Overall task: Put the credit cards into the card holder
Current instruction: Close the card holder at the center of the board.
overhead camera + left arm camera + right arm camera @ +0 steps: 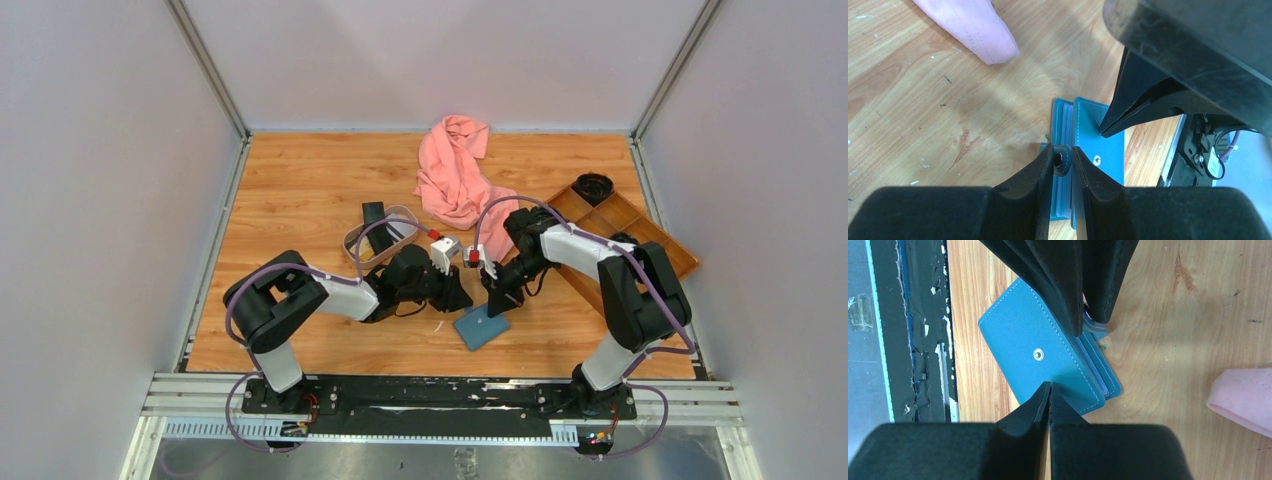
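1. Location of the task item: the small teal-blue bifold card holder [482, 326] lies folded and flat on the brown wood-grain table [300, 190], near the front edge, between the 2 arms.
2. Left gripper [1063, 153]: part open, not yet closed. The holder's little teal tab clasp [1063, 162] sits loose between the parted fingertips at the holder's open side.
3. Right gripper [1049, 388]: clenched, with nothing seen between its fingers. Its tips bear down on the edge of the top cover, near the round silver snap stud [1037, 354].
4. The stud is bare, so the clasp reads as already undone.
5. Credit cards: 1 long black case-like object, too long for a card [375, 213], rests in the oval beige tray [352, 240], well apart from the holder. No card can be made out. Whether the pale blue inner pockets [1100, 372] hold any card cannot be told.
6. Step in hand, as judged: spreading the holder open so that a pocket is exposed.
7. Recommended practice:
   - Draw the tab slowly and along 1 line, so that it does not slip from the pinch.
   - Keep the pressing tips near the edge, enough to stop sliding.
   - Ease that pressure as the covers part, since a cover pinned hard cannot swing.
8. Risk noted: the 2 sets of fingers work close together over a small item, so contact between them is possible.
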